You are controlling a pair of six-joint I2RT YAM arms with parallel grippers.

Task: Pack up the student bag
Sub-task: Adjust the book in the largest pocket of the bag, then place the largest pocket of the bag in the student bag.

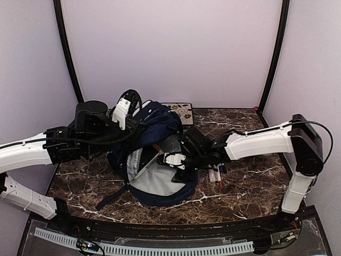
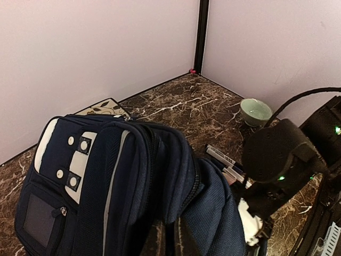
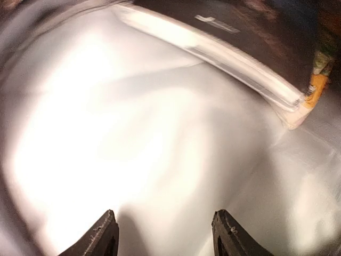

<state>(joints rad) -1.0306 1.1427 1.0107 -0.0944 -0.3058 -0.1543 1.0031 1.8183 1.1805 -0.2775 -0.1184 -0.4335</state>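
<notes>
Navy backpack (image 1: 160, 124) lay open mid-way across the marble table (image 1: 256, 189), pale grey lining showing; right claw (image 3: 165, 234) was inside the opening, released, fingers spread with nothing between them, over the lining and near a dark-covered book (image 3: 240, 48); left claw (image 1: 123, 109) stood at the backpack's top end, clenched or released I could not tell; pens (image 1: 216, 175) lay just beside the backpack's right side; green bowl (image 2: 256, 111) sat near the wall.

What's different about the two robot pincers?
The left pincer sits outside the student bag, by its top; the right pincer reaches inside, over the grey lining. The right pincer's fingers are apart and empty; the left pincer's grip is hidden. Both are at the bag.
</notes>
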